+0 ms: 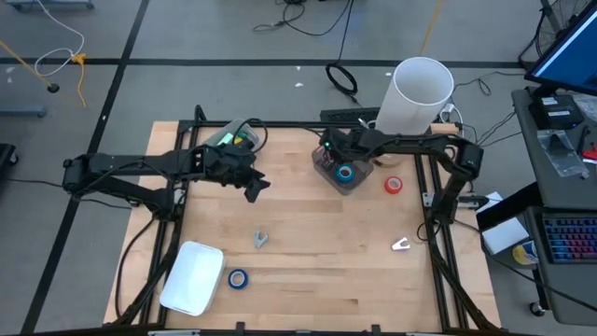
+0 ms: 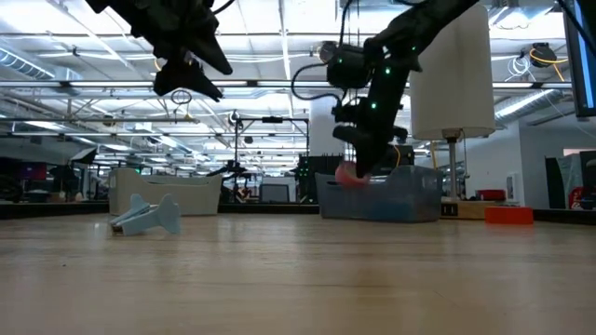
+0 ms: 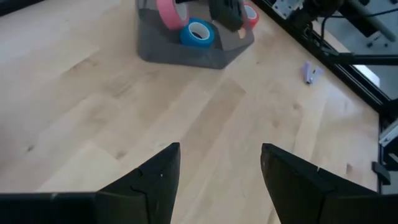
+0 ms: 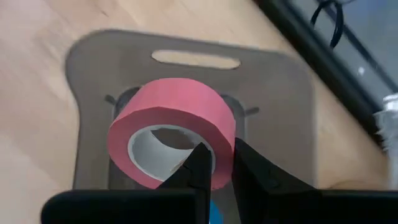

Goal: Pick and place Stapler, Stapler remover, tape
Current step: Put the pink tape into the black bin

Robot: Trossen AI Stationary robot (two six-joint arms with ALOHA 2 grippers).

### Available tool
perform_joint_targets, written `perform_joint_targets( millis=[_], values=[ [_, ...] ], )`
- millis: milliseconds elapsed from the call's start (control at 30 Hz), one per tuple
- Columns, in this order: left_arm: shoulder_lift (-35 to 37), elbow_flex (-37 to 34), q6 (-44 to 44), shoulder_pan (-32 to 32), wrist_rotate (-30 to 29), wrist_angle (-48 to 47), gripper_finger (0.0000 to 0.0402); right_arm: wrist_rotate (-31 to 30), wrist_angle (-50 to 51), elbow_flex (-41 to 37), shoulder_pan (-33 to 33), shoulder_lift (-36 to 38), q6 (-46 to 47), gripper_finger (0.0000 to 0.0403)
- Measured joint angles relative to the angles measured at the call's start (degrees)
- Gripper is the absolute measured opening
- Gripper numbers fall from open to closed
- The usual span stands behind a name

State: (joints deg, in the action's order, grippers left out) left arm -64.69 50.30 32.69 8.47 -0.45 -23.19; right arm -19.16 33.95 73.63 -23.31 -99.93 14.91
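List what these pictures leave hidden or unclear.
- High view: the right gripper covers much of the grey bin.
- Low view: the bin's wall hides its contents.
- Right wrist view: the pink tape roll covers the bin's floor.
- High view: the grey item and white item are too small to identify.

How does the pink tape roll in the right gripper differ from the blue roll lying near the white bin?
The pink tape roll hangs pinched through its wall by the right gripper, over the grey bin; the blue tape roll lies free and flat on the table, beside the white bin. Pink is tilted, blue level. Both are small open-centred rings.
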Motion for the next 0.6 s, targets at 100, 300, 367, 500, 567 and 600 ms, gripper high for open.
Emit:
perform_joint_targets(
  millis=[100,300,367,500,567,600],
  values=[
    [0.0,0.0,0.0,0.0,-0.1,-0.8,0.0223,1.0,1.9,0.0,-0.9,-1.3,1.6,0.0028],
    [0.0,-0.1,-0.1,0.0,-0.1,-1.1,0.0223,2.8,3.4,0.0,-2.0,-3.5,4.0,0.0028],
    [0.0,-0.1,-0.6,0.0,-0.1,-1.1,0.0223,2.8,2.3,0.0,-2.2,-3.8,4.2,0.0028],
    [0.0,-0.1,-0.7,0.0,-0.1,-1.1,0.0223,2.8,-0.1,0.0,-2.2,-3.9,4.2,0.0038],
    [0.0,-0.1,-0.7,0.0,-0.1,-1.1,0.0223,2.8,-0.4,0.0,-2.2,-3.8,4.2,0.0046],
    [0.0,-0.1,-0.7,0.0,-0.1,-1.1,0.0223,2.8,-0.3,0.0,-2.3,-3.8,4.2,0.0048]
  ],
)
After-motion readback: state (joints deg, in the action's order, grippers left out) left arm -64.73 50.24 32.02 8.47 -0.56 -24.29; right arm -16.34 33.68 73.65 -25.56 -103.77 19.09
